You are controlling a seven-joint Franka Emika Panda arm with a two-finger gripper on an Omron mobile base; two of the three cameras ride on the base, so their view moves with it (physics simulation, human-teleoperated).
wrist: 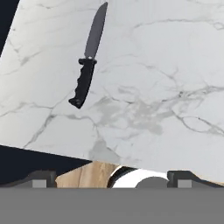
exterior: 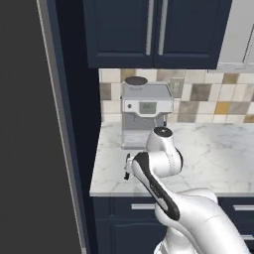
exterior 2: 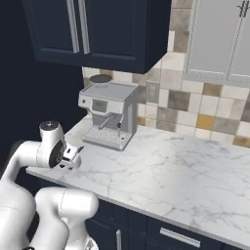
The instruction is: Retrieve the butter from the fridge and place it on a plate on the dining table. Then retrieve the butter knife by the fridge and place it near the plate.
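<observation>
The butter knife [wrist: 89, 61] lies flat on the marble counter [wrist: 166, 65], black handle toward the counter's front edge and dark blade pointing away. My gripper [wrist: 116, 178] hangs open above the counter's front edge, short of the knife and a little to its right, with nothing between its fingertips [wrist: 43, 177]. From the base, the hand [exterior: 128, 166] hovers over the counter's left front corner [exterior 2: 73, 155]. The grey fridge [exterior: 22, 129] stands at the far left, shut. The butter, the plate and the dining table are out of view.
A steel coffee machine [exterior: 144, 116] stands at the back of the counter [exterior 2: 185, 171], behind my hand. Navy upper cabinets [exterior: 154, 30] hang above it, and navy drawers [exterior 2: 171, 234] sit under the counter. A tall navy panel [exterior: 79, 124] separates counter and fridge.
</observation>
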